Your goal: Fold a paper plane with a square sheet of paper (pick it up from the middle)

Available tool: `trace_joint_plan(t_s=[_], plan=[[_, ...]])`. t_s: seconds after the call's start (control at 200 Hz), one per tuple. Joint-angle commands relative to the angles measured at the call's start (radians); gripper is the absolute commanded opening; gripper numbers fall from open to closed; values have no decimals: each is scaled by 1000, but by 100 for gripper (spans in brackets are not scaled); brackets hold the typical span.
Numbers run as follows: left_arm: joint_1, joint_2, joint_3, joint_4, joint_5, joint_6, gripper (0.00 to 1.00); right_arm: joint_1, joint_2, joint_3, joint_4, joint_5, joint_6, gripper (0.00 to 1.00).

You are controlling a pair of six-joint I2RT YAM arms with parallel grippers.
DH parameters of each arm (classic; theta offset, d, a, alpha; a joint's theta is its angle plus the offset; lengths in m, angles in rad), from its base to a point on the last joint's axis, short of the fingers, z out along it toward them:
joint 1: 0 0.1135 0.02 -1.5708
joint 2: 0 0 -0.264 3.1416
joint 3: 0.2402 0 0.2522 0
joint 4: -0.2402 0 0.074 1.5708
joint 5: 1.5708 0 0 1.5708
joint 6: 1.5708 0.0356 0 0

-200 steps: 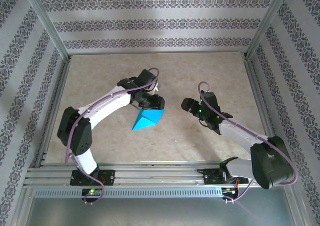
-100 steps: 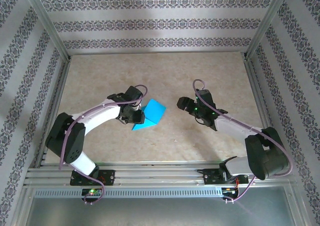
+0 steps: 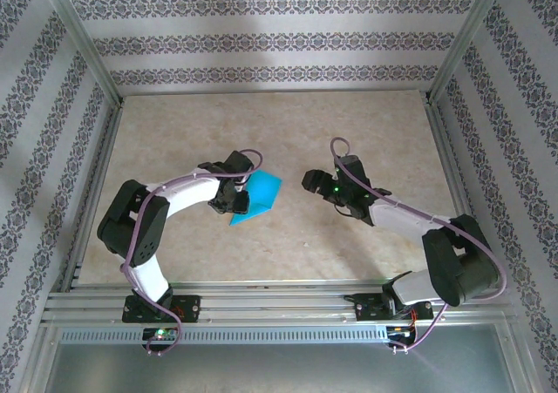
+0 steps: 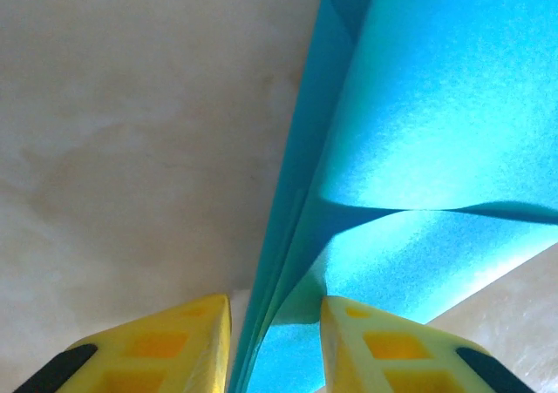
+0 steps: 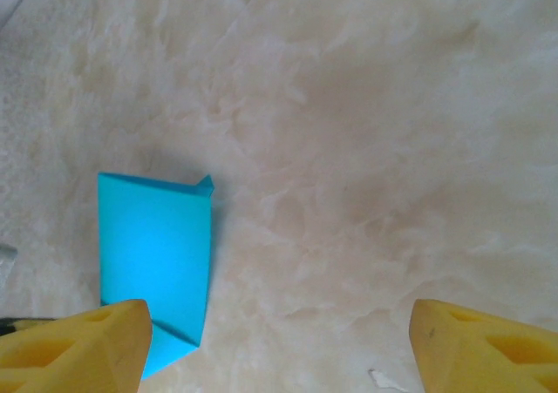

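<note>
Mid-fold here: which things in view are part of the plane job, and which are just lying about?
Job: folded blue paper; left gripper, straddling its folded edge; right gripper, open, apart from the paper.
Just there: table; white fleck on it; patterned walls; aluminium frame.

A thin sheet of paper (image 3: pixel 259 198), teal-blue and matt, shows sharp creases. The tabletop (image 3: pixel 349 123) is smooth and pale, marbled, with a faint sheen. The left gripper (image 4: pixel 275 310) has fingers (image 4: pixel 166 345) of matt yellow moulded plastic. The arm shells (image 3: pixel 185 188) are glossy white and black plastic. Brushed metal rails (image 3: pixel 261 310) line the tabletop's near edge, and a matt patterned wall covering (image 3: pixel 261 40) rises at its far edge.
</note>
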Motion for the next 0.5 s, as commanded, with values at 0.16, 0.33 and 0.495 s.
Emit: trace_joint_plan(t_s=[0.16,0.33,0.495], plan=[[72,11,-26,54,64,-92,33,85,117,79,14,-131,87,76],[92,13,-45,62,78,-116,29,143,206,146,7,-156,146,71],[107,20,-52,54,93,-152,25,189,278,195,-4,-147,225,62]])
